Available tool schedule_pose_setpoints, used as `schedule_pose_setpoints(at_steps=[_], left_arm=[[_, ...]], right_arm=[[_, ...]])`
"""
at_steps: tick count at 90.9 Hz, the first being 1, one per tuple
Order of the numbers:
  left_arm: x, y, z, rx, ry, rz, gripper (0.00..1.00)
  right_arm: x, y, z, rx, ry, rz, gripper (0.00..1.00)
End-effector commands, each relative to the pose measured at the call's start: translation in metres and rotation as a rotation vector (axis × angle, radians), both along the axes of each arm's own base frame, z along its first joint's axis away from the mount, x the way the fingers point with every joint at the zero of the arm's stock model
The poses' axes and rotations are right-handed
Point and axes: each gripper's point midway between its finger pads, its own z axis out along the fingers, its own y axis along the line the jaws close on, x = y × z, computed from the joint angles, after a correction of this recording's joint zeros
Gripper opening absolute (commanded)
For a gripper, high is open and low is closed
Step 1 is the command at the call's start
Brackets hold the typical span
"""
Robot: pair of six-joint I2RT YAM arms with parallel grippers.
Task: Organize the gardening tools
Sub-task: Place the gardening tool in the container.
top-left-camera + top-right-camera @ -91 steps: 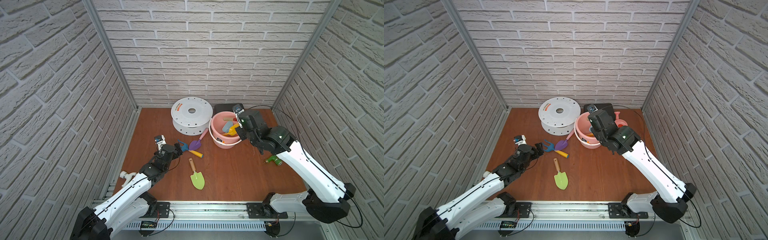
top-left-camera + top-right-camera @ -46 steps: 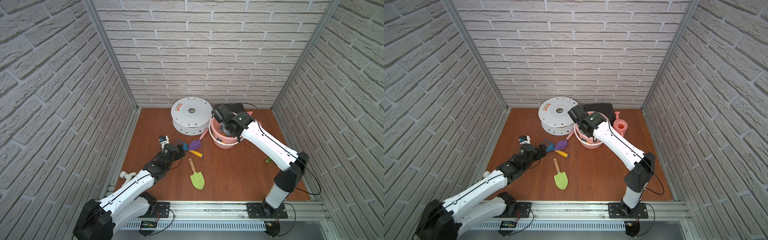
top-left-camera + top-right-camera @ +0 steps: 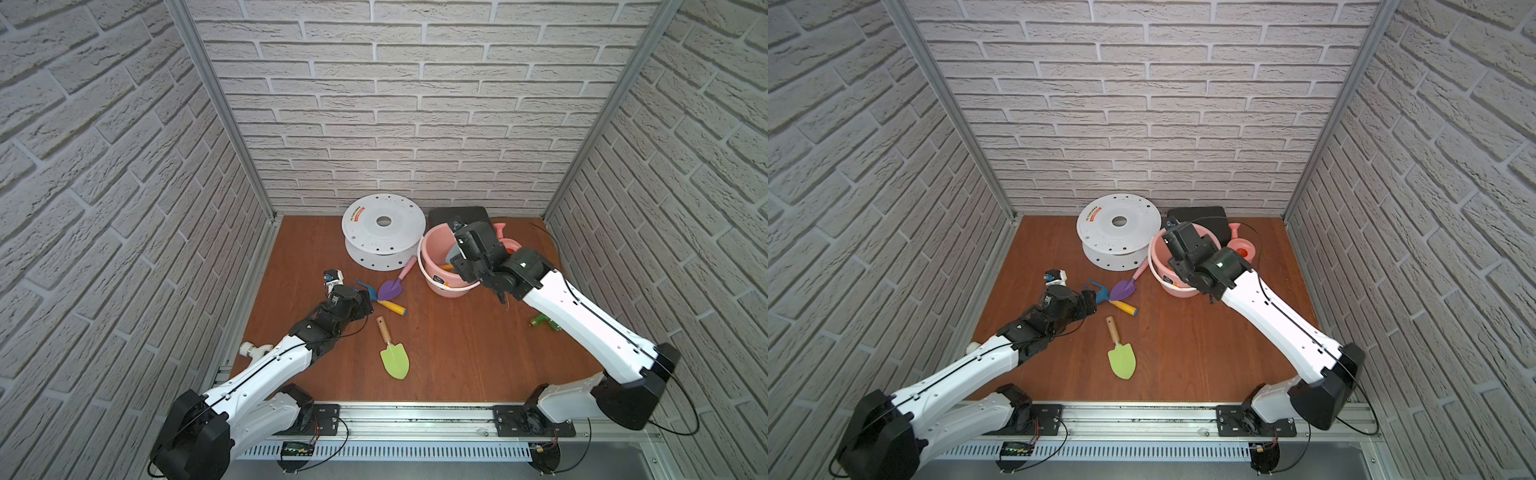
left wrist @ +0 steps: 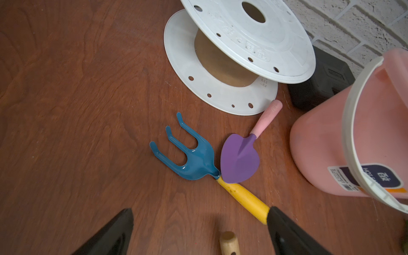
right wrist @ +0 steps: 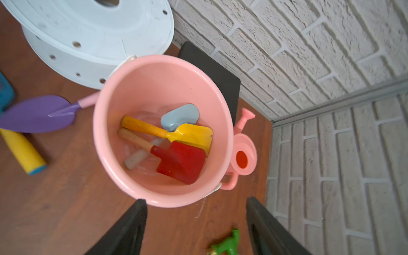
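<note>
The right gripper (image 5: 195,201) has spread its jaws above the pink bucket (image 5: 154,88).

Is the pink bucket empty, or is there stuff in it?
Not empty. Inside the pink bucket lie a red spade, a yellow scoop and a pale-blue trowel.

You face a robot test cell: brick-pattern panels (image 3: 415,104) and aluminium posts (image 3: 227,116) enclose the wood-grain tabletop (image 3: 457,353); a mounting rail (image 3: 415,415) borders its near edge.
</note>
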Motion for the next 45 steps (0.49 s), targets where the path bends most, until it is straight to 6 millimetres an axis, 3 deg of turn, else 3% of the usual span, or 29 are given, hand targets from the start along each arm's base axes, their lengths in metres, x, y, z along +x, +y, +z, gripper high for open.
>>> schedule_pose_setpoints(at_steps=[1,21,32,45], left_arm=[[0.008,-0.007,0.005,0.011,-0.011,-0.041,0.92],[-0.010,-0.020,-0.020,0.039,0.139,-0.124,0.81],[-0.022,-0.030,-0.032,0.079,0.221,-0.160,0.74],[-0.027,-0.046,-0.046,0.086,0.301,-0.160,0.74]], right_arm=[[-0.004,0.023,0.000,0.271,-0.067,0.037,0.99],[-0.027,0.030,-0.037,0.490,-0.113,0.084,0.99],[-0.031,0.032,-0.050,0.515,-0.116,0.096,1.00],[-0.033,0.030,-0.056,0.513,-0.135,0.103,1.00]])
